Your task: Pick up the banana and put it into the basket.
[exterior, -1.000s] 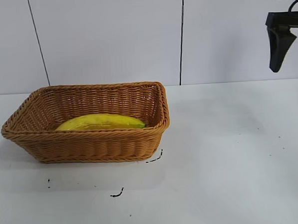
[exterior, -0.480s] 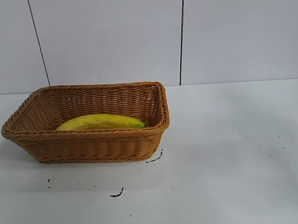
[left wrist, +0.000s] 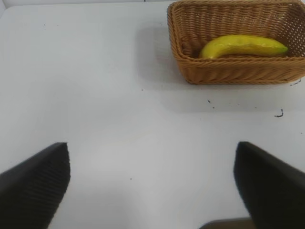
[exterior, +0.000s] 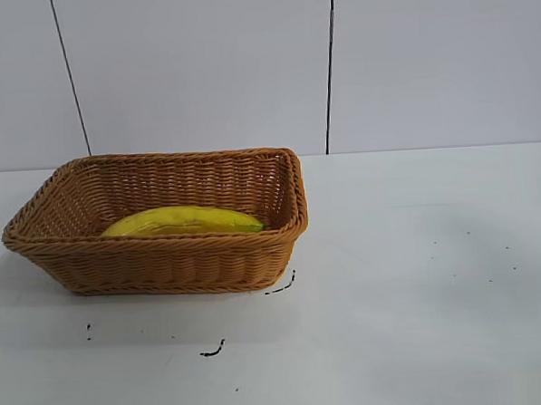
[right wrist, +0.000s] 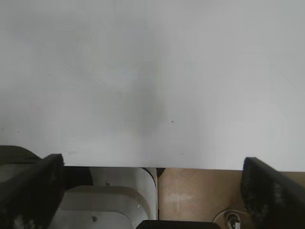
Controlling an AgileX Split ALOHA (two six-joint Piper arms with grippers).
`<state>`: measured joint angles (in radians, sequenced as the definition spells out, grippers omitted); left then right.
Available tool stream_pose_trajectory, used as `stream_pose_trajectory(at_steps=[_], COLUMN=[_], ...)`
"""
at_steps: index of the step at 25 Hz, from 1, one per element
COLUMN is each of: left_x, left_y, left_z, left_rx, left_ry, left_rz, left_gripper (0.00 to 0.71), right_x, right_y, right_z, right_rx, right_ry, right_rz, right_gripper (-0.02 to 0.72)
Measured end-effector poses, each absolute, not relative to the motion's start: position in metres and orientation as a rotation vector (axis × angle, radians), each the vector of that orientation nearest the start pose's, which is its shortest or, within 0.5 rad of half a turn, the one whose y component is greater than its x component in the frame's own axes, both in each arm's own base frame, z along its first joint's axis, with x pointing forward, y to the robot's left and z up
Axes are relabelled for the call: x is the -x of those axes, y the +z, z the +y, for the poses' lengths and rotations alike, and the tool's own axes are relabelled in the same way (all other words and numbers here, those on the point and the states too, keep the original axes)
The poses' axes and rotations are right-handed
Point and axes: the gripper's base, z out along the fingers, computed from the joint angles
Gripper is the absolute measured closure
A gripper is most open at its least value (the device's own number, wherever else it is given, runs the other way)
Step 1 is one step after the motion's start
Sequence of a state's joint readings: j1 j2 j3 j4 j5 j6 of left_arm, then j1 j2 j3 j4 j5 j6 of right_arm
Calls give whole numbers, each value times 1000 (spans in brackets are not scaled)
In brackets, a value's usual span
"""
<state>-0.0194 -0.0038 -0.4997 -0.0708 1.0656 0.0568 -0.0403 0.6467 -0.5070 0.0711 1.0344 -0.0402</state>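
Observation:
The yellow banana [exterior: 182,220] lies inside the tan wicker basket [exterior: 165,262] at the left of the white table. Both also show in the left wrist view, the banana [left wrist: 243,45] resting in the basket [left wrist: 228,74] far off. My left gripper [left wrist: 152,183] is open and empty, held over bare table well away from the basket. My right gripper [right wrist: 152,183] is open and empty, pulled back over the table's edge. Neither gripper shows in the exterior view.
Small black marks [exterior: 213,351] dot the table in front of the basket. The table edge [right wrist: 157,167] runs across the right wrist view, with a white base and brown surface below it.
The right gripper, seen at the upper right one second ago, has left the exterior view. The banana and basket have not moved.

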Motion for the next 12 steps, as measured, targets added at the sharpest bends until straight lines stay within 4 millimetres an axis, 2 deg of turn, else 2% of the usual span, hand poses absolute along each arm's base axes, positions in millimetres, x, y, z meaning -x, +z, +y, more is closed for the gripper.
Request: stream_pose_trajectory(at_steps=[5, 12], left_x=[6, 6], left_y=[277, 277], left_z=[-6, -6], left_rx=[-81, -81], left_ry=[-61, -61], left_rz=[2043, 2043], left_gripper=[17, 17], right_x=[-62, -33], right_y=[269, 278], right_z=[3, 4], right_rx=[-18, -9], right_ry=[57, 47], right_rz=[2431, 2240], right_gripper=[13, 13])
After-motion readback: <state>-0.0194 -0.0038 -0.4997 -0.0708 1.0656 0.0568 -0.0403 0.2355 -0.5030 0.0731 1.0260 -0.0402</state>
